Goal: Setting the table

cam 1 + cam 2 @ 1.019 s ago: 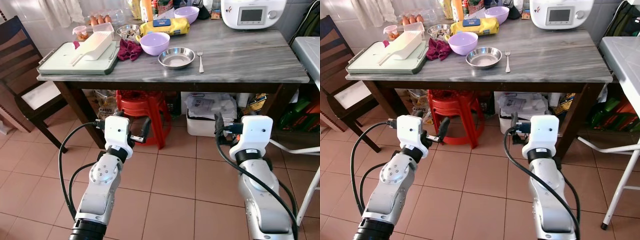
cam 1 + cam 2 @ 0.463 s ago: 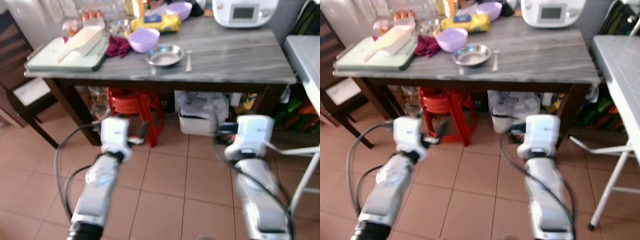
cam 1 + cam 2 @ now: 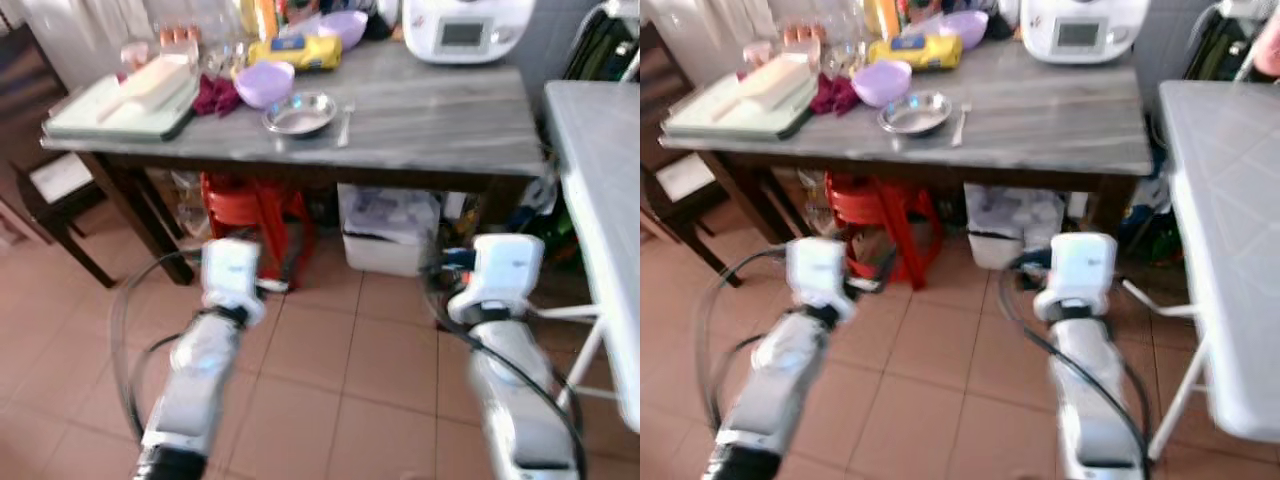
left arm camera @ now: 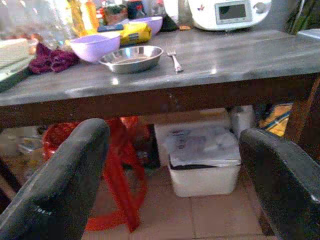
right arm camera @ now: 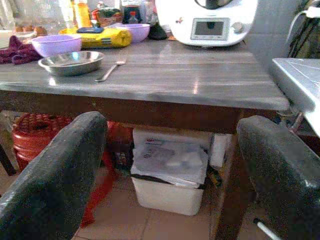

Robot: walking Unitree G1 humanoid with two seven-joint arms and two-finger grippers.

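Observation:
On the grey table [image 3: 440, 110] lie a steel plate [image 3: 299, 113] and, beside it, a fork [image 3: 344, 122]. A purple bowl [image 3: 264, 82] stands behind the plate and a second purple bowl [image 3: 343, 27] stands further back. Both arms are held low in front of the table, over the tiled floor. In the left wrist view my left gripper [image 4: 172, 135] is open, its fingers wide apart with nothing between them. In the right wrist view my right gripper [image 5: 171, 125] is open and holds nothing. The eye views are blurred.
A green tray [image 3: 110, 105] with a white container, a maroon cloth [image 3: 215, 95] and a yellow packet [image 3: 295, 52] crowd the table's left. A white appliance [image 3: 463, 25] stands at the back. Red stools [image 3: 250, 200] and a white bin [image 3: 390, 225] sit underneath. A dark chair [image 3: 40, 180] stands left, a white folding table [image 3: 600, 150] right.
The camera has shifted: the grey table now sits further left and looks smaller, and more of the white folding table shows at right. Both arms keep their pose, grippers still open.

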